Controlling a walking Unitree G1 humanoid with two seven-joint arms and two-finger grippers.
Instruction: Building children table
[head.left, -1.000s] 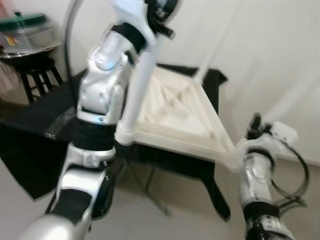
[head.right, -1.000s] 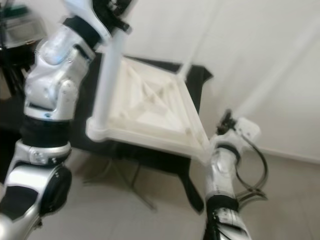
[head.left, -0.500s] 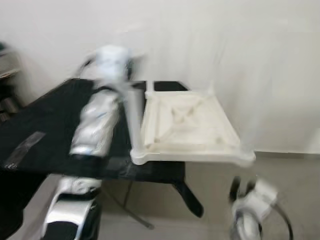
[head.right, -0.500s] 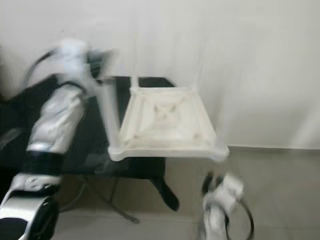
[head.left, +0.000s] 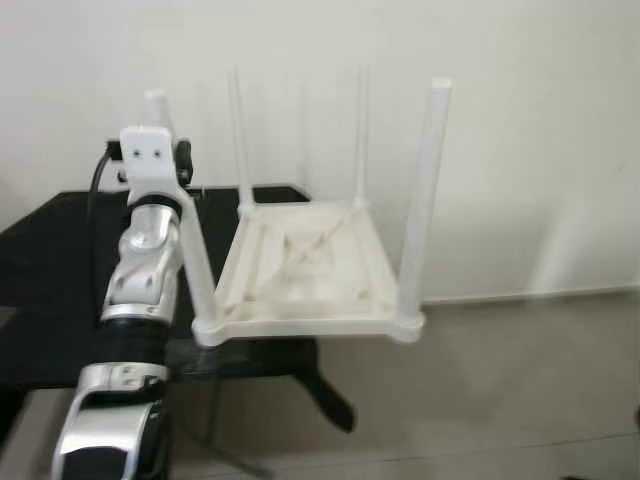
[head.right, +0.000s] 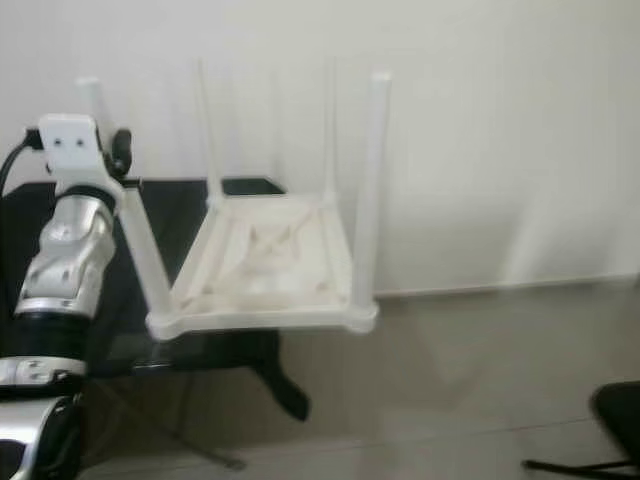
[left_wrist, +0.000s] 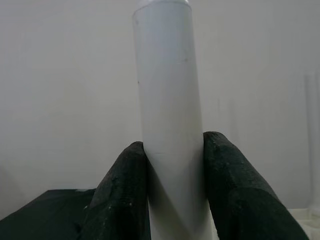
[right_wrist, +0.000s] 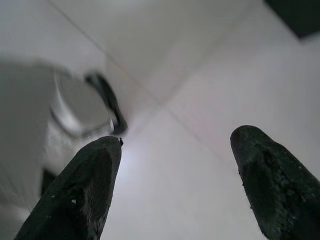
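Note:
A white plastic children's table (head.left: 300, 270) lies upside down on the edge of a black table (head.left: 60, 260), with its legs pointing up. My left arm (head.left: 145, 260) reaches up to the near-left leg (head.left: 195, 270). In the left wrist view my left gripper (left_wrist: 172, 145) is shut on that white leg (left_wrist: 165, 75), one black finger (left_wrist: 125, 190) pressed to each side. The near-right leg (head.left: 422, 200) and the two far legs (head.left: 238, 140) stand free. My right gripper (right_wrist: 170, 185) is open above pale floor tiles, holding nothing.
A white wall rises right behind the tables. Light floor tiles (head.left: 500, 380) spread to the right. The black table's folding legs (head.left: 320, 390) stick out below it. A dark object (head.right: 615, 410) sits on the floor at the far right.
The head camera has swung, so the whole scene shifted. My right arm has dropped away from the children's table's near-right corner. My left gripper stays on the leg.

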